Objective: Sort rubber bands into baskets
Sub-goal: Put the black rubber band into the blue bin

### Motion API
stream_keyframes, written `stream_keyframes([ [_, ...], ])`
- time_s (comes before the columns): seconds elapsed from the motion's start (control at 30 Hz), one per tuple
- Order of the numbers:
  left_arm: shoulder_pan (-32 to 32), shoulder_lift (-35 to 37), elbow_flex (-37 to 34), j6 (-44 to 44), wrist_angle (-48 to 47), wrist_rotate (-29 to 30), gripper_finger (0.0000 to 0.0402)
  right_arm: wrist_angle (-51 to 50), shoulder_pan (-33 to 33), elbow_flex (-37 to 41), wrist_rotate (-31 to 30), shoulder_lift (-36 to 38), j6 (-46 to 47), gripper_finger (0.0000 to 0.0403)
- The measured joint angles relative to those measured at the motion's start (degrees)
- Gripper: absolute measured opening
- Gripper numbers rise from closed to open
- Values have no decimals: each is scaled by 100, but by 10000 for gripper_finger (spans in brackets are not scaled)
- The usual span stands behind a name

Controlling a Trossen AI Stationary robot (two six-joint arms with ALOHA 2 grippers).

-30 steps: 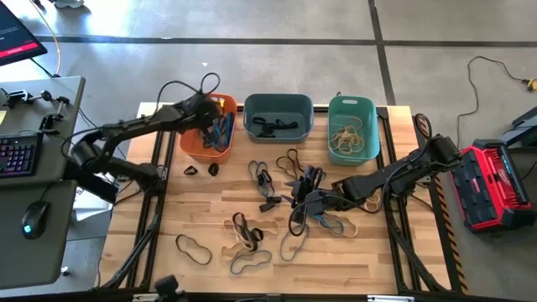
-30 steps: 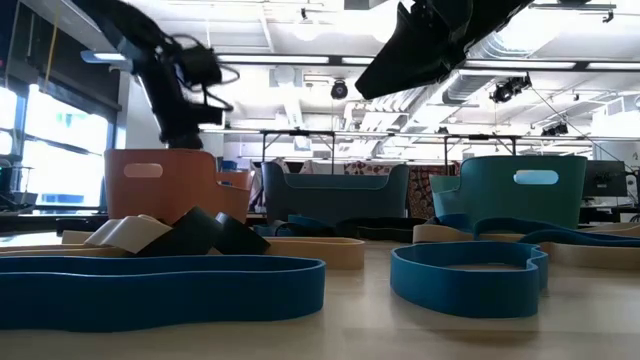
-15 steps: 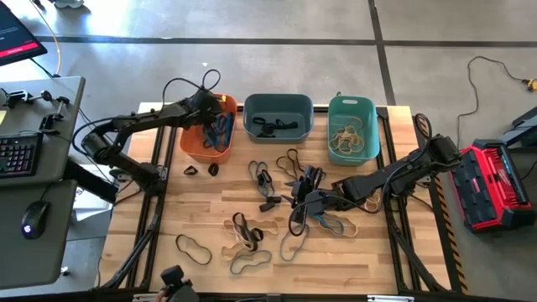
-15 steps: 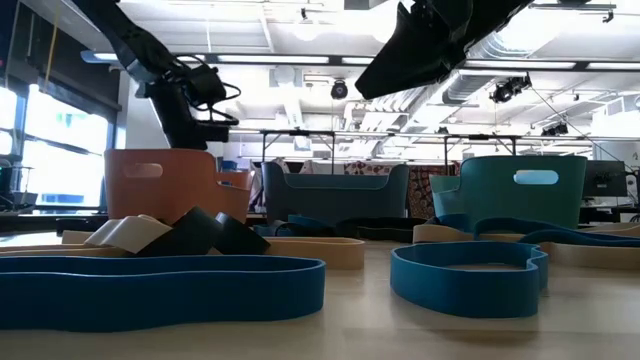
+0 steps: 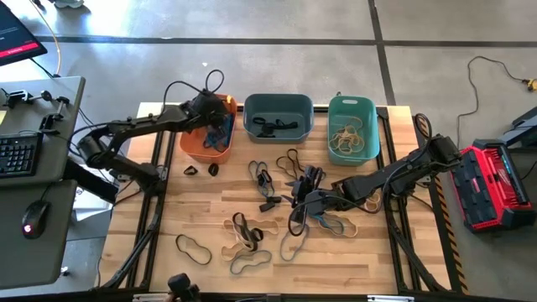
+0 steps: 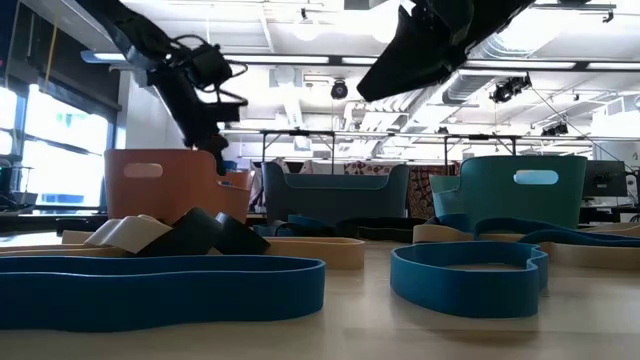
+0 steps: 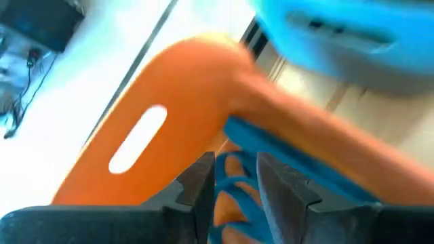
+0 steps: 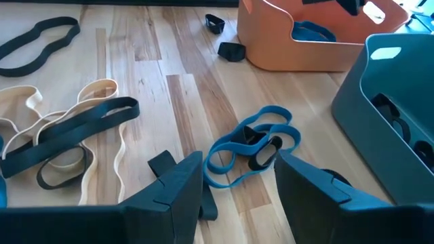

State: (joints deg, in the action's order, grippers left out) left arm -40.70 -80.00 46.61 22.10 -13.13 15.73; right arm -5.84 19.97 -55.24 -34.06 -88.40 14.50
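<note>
Three baskets stand along the table's far edge: orange (image 5: 195,143), slate blue-grey (image 5: 278,107) and teal (image 5: 352,107). Blue rubber bands (image 7: 239,177) lie in the orange one, dark bands (image 5: 270,126) in the slate one and tan bands (image 5: 346,138) in the teal one. My left gripper (image 7: 236,163) hangs open over the orange basket (image 7: 183,88), tipped down toward the blue bands, its fingers apart. My right gripper (image 8: 237,179) hovers open above mid-table, over a tangle of blue bands (image 8: 252,144). Several loose blue, dark and tan bands (image 5: 252,235) lie flat on the wood.
Two small dark bands (image 5: 201,169) lie just in front of the orange basket. A long dark band (image 5: 193,248) lies near the front left. A side desk with keyboard (image 5: 17,155) and mouse stands left of the table; a red device (image 5: 495,184) sits on the floor at right.
My left gripper has shifted a little toward the table's right edge over the orange basket and tipped further downward into it. My right arm has kept still.
</note>
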Motion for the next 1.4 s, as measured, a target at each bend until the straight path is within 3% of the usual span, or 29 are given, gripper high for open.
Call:
stream_keyframes([
  [0.2, 490, 382, 0, -484, 16, -9, 72, -172, 0, 0, 0, 0, 55, 171],
  [0.53, 1918, 1157, -264, -1234, 203, -20, 13, -416, 5, 6, 0, -2, 406, 171],
  [0.73, 2722, 1717, -1079, -1995, 961, 0, 1, 627, -59, 654, 98, -4, 457, 171],
  [0.9, 3486, 2153, -1460, -2479, 982, 2, 1, 1866, -207, 1283, 319, -4, 457, 154],
  [1.07, 4260, 2362, -1582, -2935, 833, 22, 1, 2155, -236, 1488, 318, -4, 454, 123],
  [1.4, 5728, 2329, -1582, -3786, -210, 1664, 0, 2274, -225, 1488, 299, -4, 212, 113],
])
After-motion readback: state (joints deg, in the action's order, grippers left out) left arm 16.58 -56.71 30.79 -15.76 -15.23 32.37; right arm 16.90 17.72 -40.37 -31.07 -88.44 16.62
